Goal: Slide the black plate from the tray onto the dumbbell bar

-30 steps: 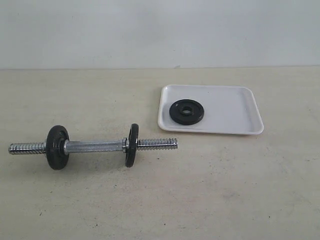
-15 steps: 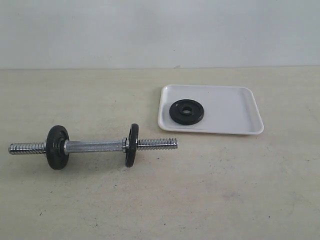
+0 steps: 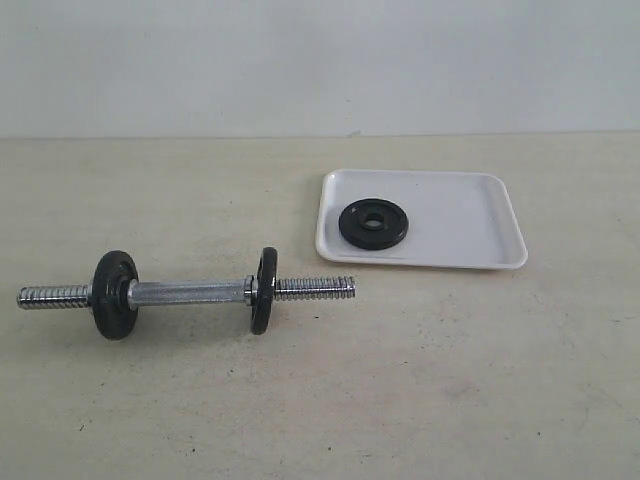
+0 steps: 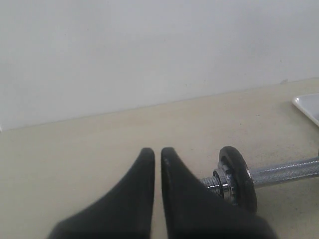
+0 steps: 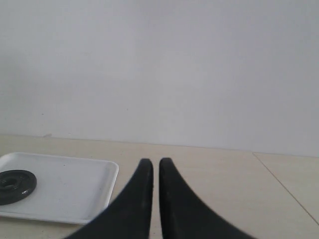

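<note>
The black plate [image 3: 373, 223] lies flat in the left part of the white tray [image 3: 470, 225], also seen as the black plate [image 5: 15, 186] on the tray [image 5: 75, 191]. The dumbbell bar [image 3: 190, 293] rests on the table at the left, carrying two black discs, its right threaded end bare. Neither arm shows in the exterior view. My left gripper [image 4: 157, 151] is shut and empty, hovering beside the bar's disc [image 4: 239, 178] and the bar [image 4: 286, 172]. My right gripper [image 5: 155, 162] is shut and empty, to the side of the tray.
A pale wall rises behind the beige table [image 3: 450, 380]. A corner of the tray [image 4: 308, 105] shows in the left wrist view. A table seam [image 5: 284, 186] runs on the far side of my right gripper.
</note>
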